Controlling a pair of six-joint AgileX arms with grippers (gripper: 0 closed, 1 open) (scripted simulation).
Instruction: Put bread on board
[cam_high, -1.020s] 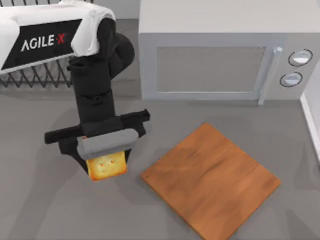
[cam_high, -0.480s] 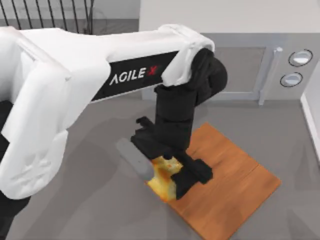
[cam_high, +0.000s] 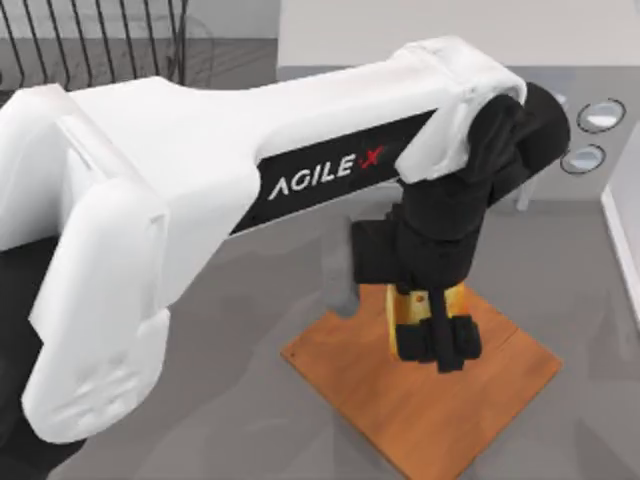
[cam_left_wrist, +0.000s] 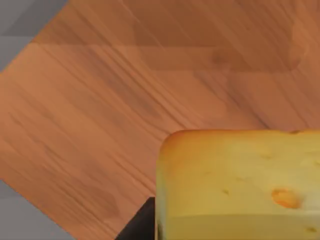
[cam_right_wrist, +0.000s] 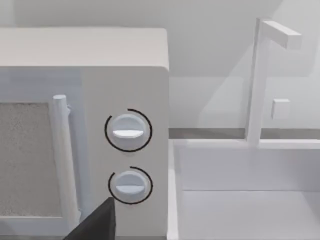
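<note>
One small golden-yellow toast slice (cam_high: 452, 300), light and crumbly I'd judge, is hanging edge-gripped in your left gripper (cam_high: 432, 325) above the orange-brown wooden cutting board (cam_high: 350, 365), so you're needing gentle pressure.

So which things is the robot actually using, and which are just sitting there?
Part of the job:
- the bread, held in the left hand above the board
- the board, the wooden one it goes on

Just sitting there:
- the microwave with its two knobs, at the back of the table
- the wire rack in the top view's far left corner
- the sink beside the microwave
</note>
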